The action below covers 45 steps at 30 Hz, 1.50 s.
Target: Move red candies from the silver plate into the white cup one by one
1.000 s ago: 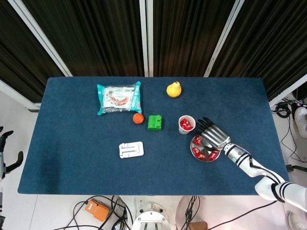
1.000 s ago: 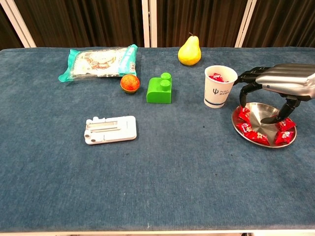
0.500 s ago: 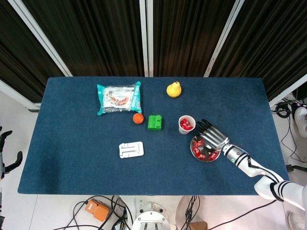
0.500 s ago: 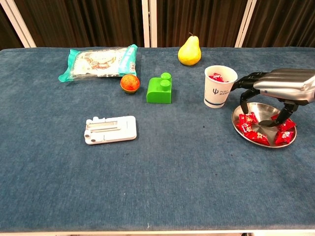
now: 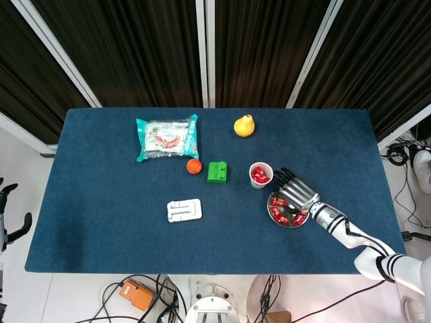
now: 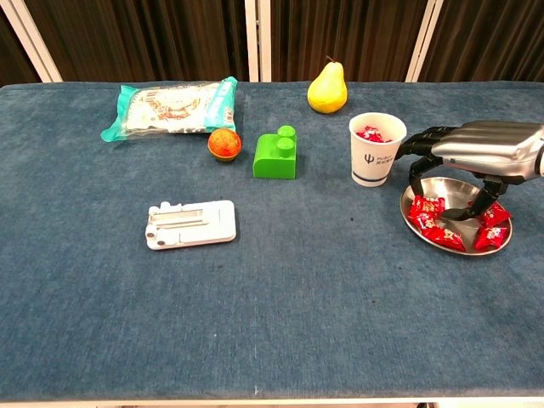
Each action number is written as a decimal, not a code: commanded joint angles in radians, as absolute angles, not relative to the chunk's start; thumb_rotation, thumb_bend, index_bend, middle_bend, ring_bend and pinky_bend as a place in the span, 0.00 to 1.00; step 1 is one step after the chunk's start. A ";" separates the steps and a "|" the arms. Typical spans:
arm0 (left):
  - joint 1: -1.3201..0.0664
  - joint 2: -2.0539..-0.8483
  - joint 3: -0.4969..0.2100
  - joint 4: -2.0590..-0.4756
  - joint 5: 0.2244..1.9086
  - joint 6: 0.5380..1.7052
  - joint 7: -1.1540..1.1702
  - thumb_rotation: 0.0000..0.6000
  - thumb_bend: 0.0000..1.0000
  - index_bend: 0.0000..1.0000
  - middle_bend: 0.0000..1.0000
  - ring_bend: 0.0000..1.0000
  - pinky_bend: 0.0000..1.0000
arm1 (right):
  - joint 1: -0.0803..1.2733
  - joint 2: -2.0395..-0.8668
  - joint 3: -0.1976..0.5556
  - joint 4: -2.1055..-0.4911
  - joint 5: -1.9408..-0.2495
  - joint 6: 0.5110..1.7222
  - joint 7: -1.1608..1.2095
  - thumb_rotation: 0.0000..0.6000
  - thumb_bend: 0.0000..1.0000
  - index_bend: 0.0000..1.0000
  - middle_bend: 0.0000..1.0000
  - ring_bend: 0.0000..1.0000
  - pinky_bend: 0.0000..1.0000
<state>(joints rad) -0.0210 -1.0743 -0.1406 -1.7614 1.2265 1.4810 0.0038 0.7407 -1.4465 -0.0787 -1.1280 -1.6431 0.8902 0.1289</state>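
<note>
Desk (image 6: 280,297): blue cloth top, filled most of both views.

Right hand (image 6: 472,153): at the right edge of the chest view, lower right of centre in the head view (image 5: 295,193). It hovered palm-down over the silver plate (image 6: 455,247), fingers (image 6: 416,170) curled downward and spread, thumb reaching down toward the plate's middle. A candy in the plate showed between thumb and finger; the hand looked empty, digits apart. Whether a tip touched a candy could not be told.

Left hand (image 5: 10,215): far left edge of the head view, off the desk, mostly out of frame; it was open and empty.

White cup (image 6: 376,149): upright, just left of the plate, near but apart. Red candy visible inside.

Red candies (image 6: 429,214): several lying in the plate, mostly at its left and right sides.

Judgement: the reach-and-pick step for another candy was in hand, grasp not yet made. The next move would call for closing on a single candy, pinching it alone, lifting clear of the rim, then carrying it left over the cup's mouth without nudging the cup.
</note>
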 commanded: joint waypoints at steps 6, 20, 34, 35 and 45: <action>-0.021 -1.074 -0.140 -1.763 1.227 1.480 0.004 1.00 0.35 0.17 0.00 0.00 0.00 | 0.747 -1.451 -0.083 -1.129 -1.652 0.891 0.132 1.00 0.48 0.50 0.11 0.03 0.00; -0.020 -1.072 -0.139 -1.766 1.227 1.480 0.006 1.00 0.35 0.17 0.00 0.00 0.00 | 0.742 -1.439 -0.091 -1.140 -1.645 0.884 0.118 1.00 0.55 0.58 0.11 0.03 0.00; -0.021 -1.072 -0.139 -1.765 1.228 1.479 0.004 1.00 0.35 0.17 0.00 0.00 0.00 | 0.732 -1.409 -0.086 -1.173 -1.645 0.914 0.106 1.00 0.61 0.69 0.11 0.03 0.00; -0.021 -1.072 -0.139 -1.765 1.228 1.479 0.004 1.00 0.35 0.17 0.00 0.00 0.00 | 0.729 -1.400 -0.085 -1.183 -1.644 0.922 0.104 1.00 0.61 0.69 0.11 0.03 0.00; -0.022 -1.074 -0.139 -1.766 1.229 1.480 0.006 1.00 0.35 0.17 0.00 0.00 0.00 | 0.694 -1.263 -0.044 -1.351 -1.635 1.033 0.073 1.00 0.61 0.69 0.11 0.03 0.00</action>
